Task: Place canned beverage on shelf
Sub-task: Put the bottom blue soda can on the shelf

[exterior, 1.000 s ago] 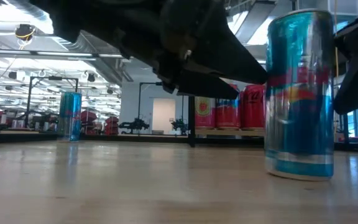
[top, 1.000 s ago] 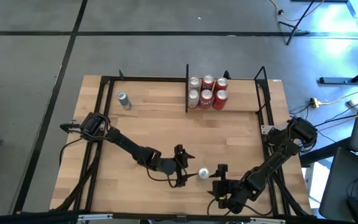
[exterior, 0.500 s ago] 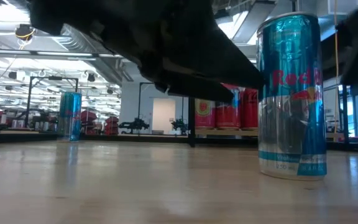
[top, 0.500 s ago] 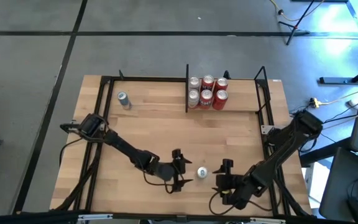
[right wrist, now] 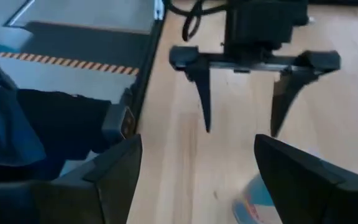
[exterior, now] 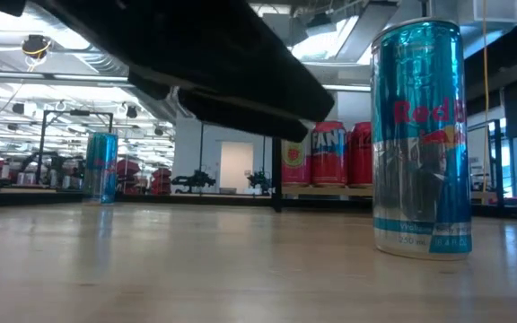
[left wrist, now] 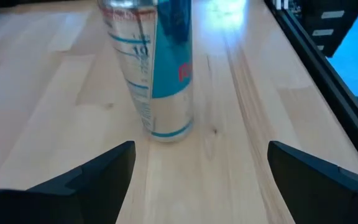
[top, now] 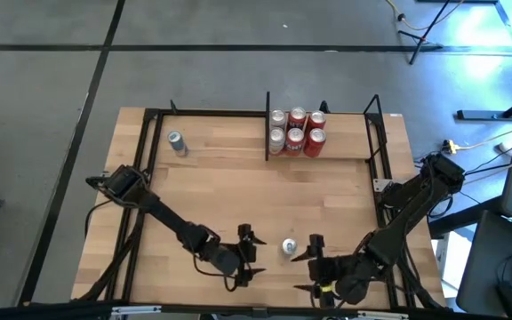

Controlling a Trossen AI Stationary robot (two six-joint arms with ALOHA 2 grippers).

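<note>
The wooden table (top: 220, 187) carries the shelf (top: 345, 151) at its far edge, a bay right of the black divider plate (top: 267, 127) with six red cans (top: 297, 131) packed against that plate and bare wood floor free on their right. Both arms reach in at the near edge, one on each side of a blue-and-silver can (top: 289, 246) that stands upright on the table, well apart from the shelf. The left gripper (top: 246, 256) sits just left of this can with its fingers spread wide, and its wrist view shows the can (left wrist: 149, 65) ahead of the open fingers, not between them. The right gripper (top: 314, 264) lies just right of the can, also spread apart and holding nothing; in its wrist view only what seems to be the can's edge shows at the frame border, so how square it is to the can is hard to judge. A second blue can (top: 176, 142) stands at the far left, outside the shelf. The step in hand looks like the approach to a grasp, with nothing gripped yet. Next, one gripper should advance until its fingers straddle the can's body, close, lift, and carry it to the free floor beside the red cans.
</note>
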